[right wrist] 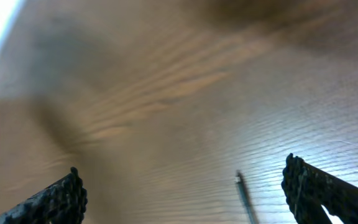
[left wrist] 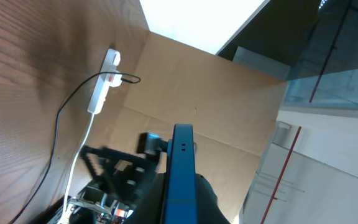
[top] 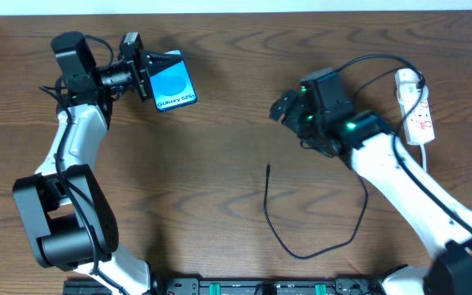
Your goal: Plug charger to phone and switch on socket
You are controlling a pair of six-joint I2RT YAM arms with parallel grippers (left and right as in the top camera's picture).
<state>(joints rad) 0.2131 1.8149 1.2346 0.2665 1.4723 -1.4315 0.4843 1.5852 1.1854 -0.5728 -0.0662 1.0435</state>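
1. The left gripper (top: pixel 148 74) is clamped tight on one end of the phone (top: pixel 174 83). The phone sticks out to the side of its fingers, and in that wrist's own view it shows edge-on. It is a slim, smooth body held near one end, so a push from the plug could pivot it or slide it in the jaws.
2. The right gripper (top: pixel 281 108) stands wide open and empty. The charger (top: pixel 270 205) has its thin tip (right wrist: pixel 243 194) lying on the table (top: pixel 220 147) just ahead of and below that gripper, nearer one finger than the other. The tip lies flat on the wood, so closing a little off line could nudge it aside or pinch it crooked.
3. From the tip the cable loops back under the right arm, then runs up to the socket (top: pixel 416 106), which sits well behind that gripper. Carrying the tip across to the phone could drag the loop, catch it on the arm, or tug the socket along.
4. I can't make out the phone's port from where I stand. If the wrong end faces the right arm, the tip would only butt against the casing.
5. The socket's red switch marks are small. A broad finger could miss them or shove the strip sideways instead of pressing.
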